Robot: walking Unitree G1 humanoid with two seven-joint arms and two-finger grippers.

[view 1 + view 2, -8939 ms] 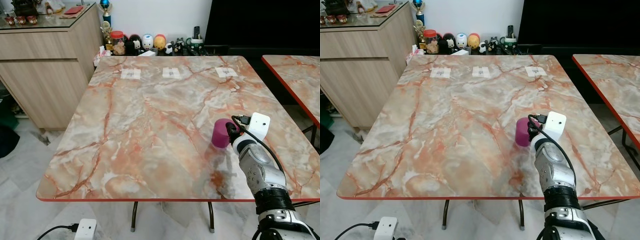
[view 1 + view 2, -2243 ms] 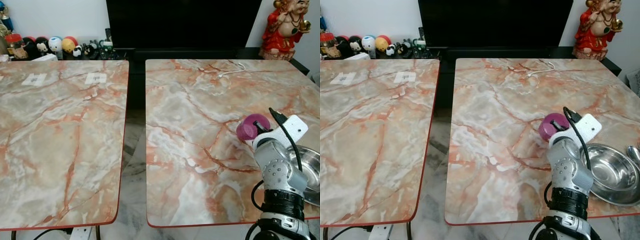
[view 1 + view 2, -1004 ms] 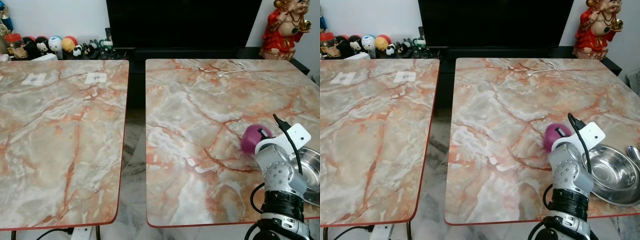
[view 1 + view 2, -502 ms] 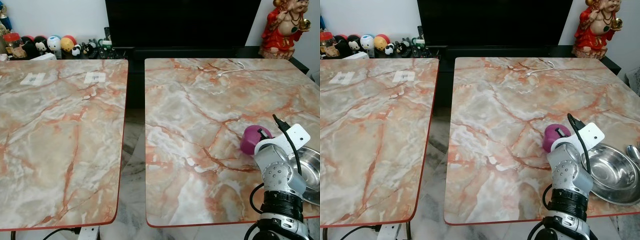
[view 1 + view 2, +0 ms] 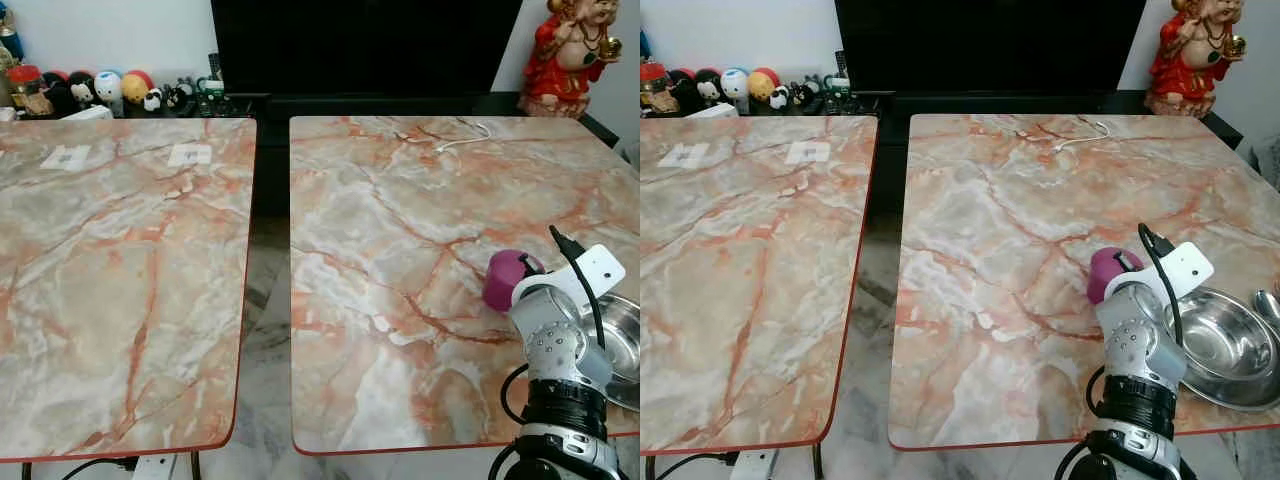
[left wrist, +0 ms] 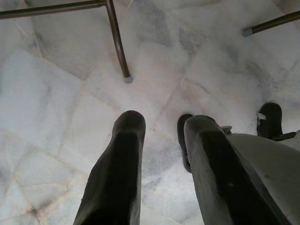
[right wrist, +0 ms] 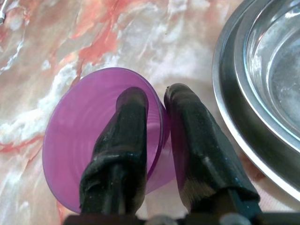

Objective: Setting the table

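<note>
A purple cup (image 5: pixel 503 279) stands on the right marble table (image 5: pixel 380 240), close to the left of a steel bowl (image 5: pixel 1230 345). My right gripper (image 7: pixel 156 101) is open around the purple cup's wall: one finger sits inside the rim and the other outside the wall. The steel bowl (image 7: pixel 262 79) lies right beside the cup. My left gripper (image 6: pixel 161 124) hangs low over the floor with its fingers apart and nothing between them.
A second marble table (image 5: pixel 120 270) stands to the left, with a floor gap between the two. A white cable (image 5: pixel 462 135) lies at the far side of the right table. A spoon (image 5: pixel 1268 306) lies past the bowl. A red figurine (image 5: pixel 570 55) and a dark screen stand behind.
The cup at my right gripper has moved from the left table to the right one, next to the bowl. Over the last half second it barely moves.
</note>
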